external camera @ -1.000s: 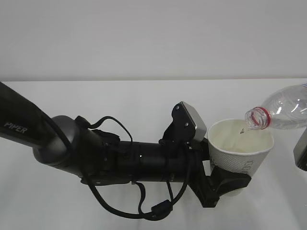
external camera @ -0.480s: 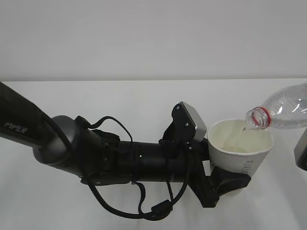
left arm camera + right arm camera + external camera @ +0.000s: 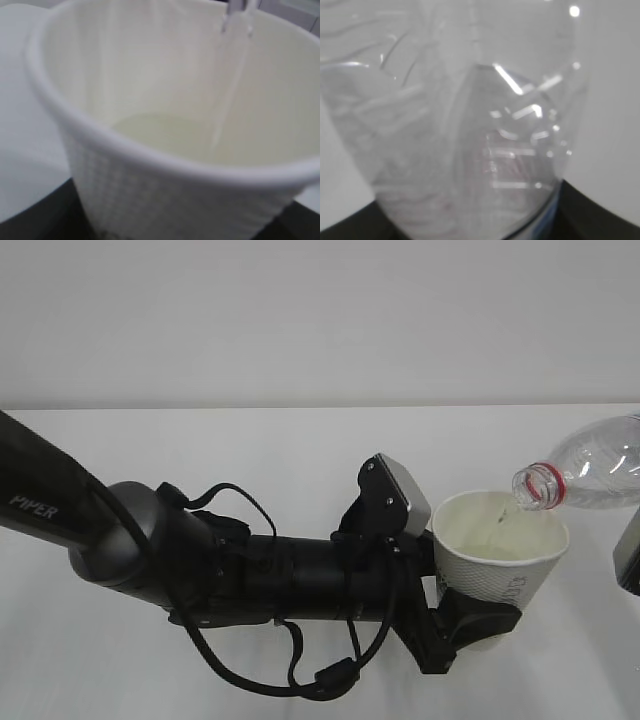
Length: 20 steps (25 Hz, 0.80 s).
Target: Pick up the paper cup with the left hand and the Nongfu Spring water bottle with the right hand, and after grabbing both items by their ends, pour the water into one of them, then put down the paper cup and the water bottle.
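Note:
The white paper cup is held off the table, upright, with my left gripper shut round its lower part. The clear Nongfu Spring water bottle lies tilted from the right, its uncapped mouth with the red neck ring over the cup's far rim. A thin stream of water falls into a shallow pool at the cup's bottom. In the left wrist view the cup fills the frame. The right wrist view is filled by the bottle's body, with dark fingers at its sides gripping it.
The white table stretches behind and left of the cup, against a plain white wall. My left arm with its cables crosses the lower left. A grey-black part of the right arm shows at the right edge.
Cup and bottle hold their places. The thin stream keeps running from the bottle's mouth into the cup.

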Tool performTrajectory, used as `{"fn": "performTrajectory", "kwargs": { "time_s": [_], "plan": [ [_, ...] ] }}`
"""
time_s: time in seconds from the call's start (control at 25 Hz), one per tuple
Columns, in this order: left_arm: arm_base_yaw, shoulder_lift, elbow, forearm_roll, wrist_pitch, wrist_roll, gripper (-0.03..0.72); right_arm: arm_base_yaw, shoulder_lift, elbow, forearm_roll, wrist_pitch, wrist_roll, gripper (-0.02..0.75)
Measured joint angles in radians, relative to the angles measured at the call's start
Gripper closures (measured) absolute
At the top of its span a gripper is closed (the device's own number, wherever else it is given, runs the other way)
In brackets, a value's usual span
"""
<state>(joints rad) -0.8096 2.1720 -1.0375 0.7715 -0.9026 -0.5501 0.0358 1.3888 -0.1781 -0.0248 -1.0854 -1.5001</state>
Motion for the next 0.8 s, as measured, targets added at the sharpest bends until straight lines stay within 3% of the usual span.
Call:
{"fn": "performTrajectory", "kwargs": {
  "time_s": [0.8],
  "plan": [
    [0.0,0.0,0.0,0.0,0.001,0.0,0.16,0.0,0.0,0.0,0.001,0.0,0.0,0.334]
  ]
}}
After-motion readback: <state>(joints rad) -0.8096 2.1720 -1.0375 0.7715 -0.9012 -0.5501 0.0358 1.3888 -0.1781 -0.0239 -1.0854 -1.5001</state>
